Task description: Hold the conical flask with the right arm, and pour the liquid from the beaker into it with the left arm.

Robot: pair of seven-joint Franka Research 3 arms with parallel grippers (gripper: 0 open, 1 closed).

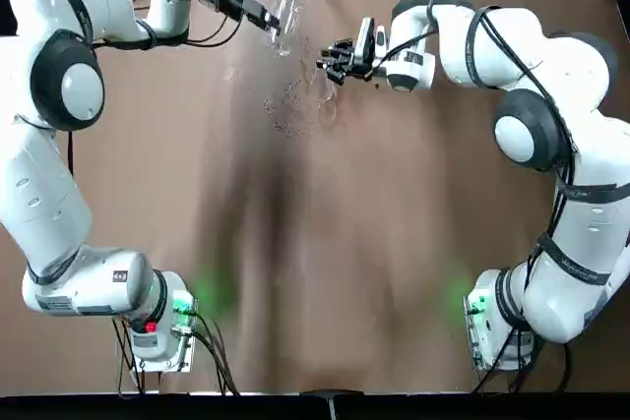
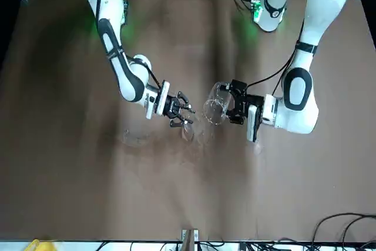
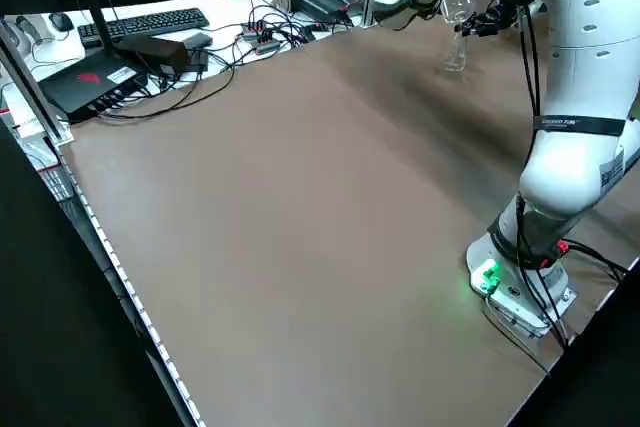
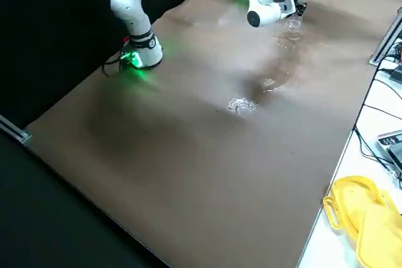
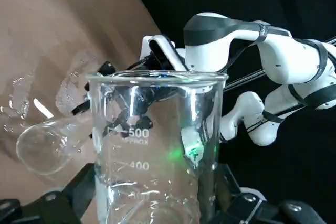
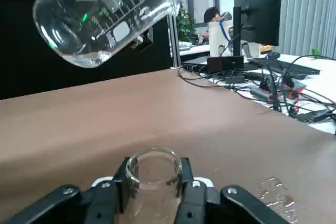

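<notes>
The conical flask (image 2: pixel 188 131) is held above the brown table (image 2: pixel 70 163), its neck (image 6: pixel 153 174) clamped in my right gripper (image 2: pixel 183 113), which comes in from the side. Above and beside it, my left gripper (image 2: pixel 234 109) is shut on the beaker (image 2: pixel 215 105), a clear graduated cylinder that is tilted with its rim toward the flask. In the top view the beaker (image 1: pixel 285 17) hangs just beyond the right gripper (image 1: pixel 332 63), and the flask (image 1: pixel 321 95) is only a faint outline. In the left wrist view the beaker (image 5: pixel 157 145) fills the picture, with the flask's mouth (image 5: pixel 39 150) behind it.
Clear wet splashes (image 1: pixel 285 113) lie on the table near the flask, with more puddles (image 4: pixel 242 105) farther along. Cables, a keyboard (image 3: pixel 150 22) and a monitor crowd the table's far edge. A yellow container (image 4: pixel 361 218) sits off the table. A person (image 6: pixel 212 17) sits in the background.
</notes>
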